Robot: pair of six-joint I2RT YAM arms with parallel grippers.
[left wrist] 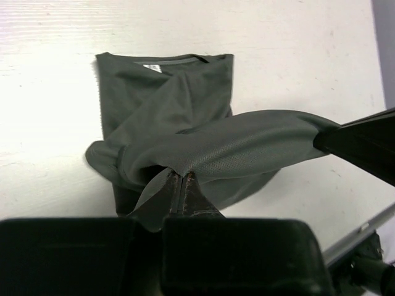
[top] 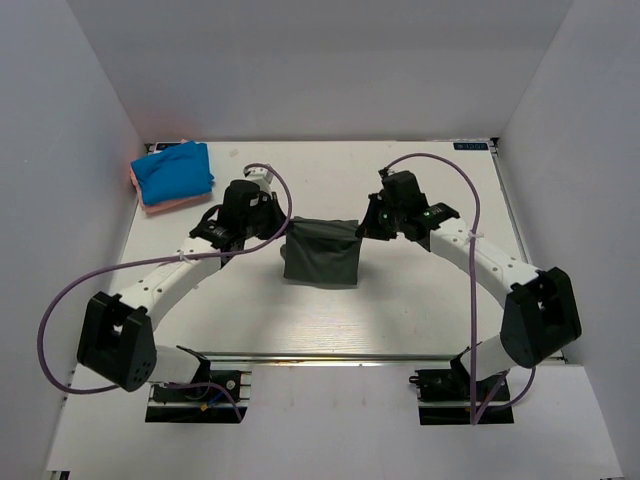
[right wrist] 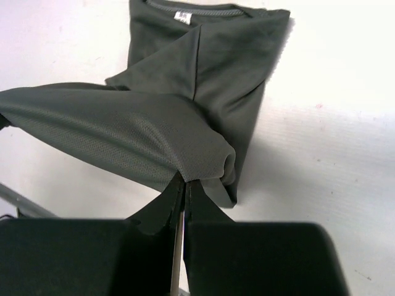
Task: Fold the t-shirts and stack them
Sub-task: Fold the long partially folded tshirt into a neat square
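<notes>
Top: white surface (top: 400, 320), pale walls (top: 320, 70) on three sides. Grey tee (top: 322, 255) mid-surface; blue tee (top: 172, 170) on pink tee (top: 160, 207) at far-left corner.
Left wrist: left jaws pinch grey tee's raised fold.
Right wrist: right jaws pinch the fold's other end.

1. You find no text that can actually be read in any of the three views.
2. You see a small white neck label (left wrist: 151, 66) inside the collar of the dark grey-green t-shirt (left wrist: 166, 111) — its grey marks are too blurred to read in either wrist view.
3. You see a small dark sticker (top: 470, 146) at the far right edge of the table (top: 420, 300) — it carries pale characters, too small to make out.
</notes>
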